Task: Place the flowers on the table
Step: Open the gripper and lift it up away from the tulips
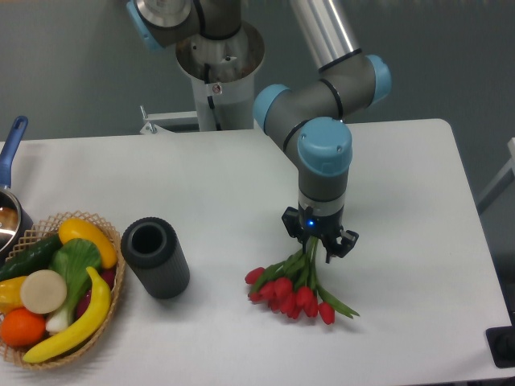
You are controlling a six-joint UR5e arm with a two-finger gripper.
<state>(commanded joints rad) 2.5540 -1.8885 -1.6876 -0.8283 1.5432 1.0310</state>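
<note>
Jaws (319,242) point straight down, closed on the stems of the tulips (293,289). How wide the gap is can't be read; the stems fill it. Red heads fan out below and to the camera-left of the jaws, lying on or just above the surface (402,185); contact can't be confirmed, though a shadow sits tight under them. A couple of green leaves stick out to the camera-right of the jaws, low down. Stems run up at a slant into the jaws.

Well off to the camera-left of the jaws, a dark cylinder (155,256) stands upright on the surface, open end up. Further camera-left, a wicker basket (115,296) holds a banana, orange and other produce. A pot with a blue handle (11,145) sits at the far camera-left edge.
</note>
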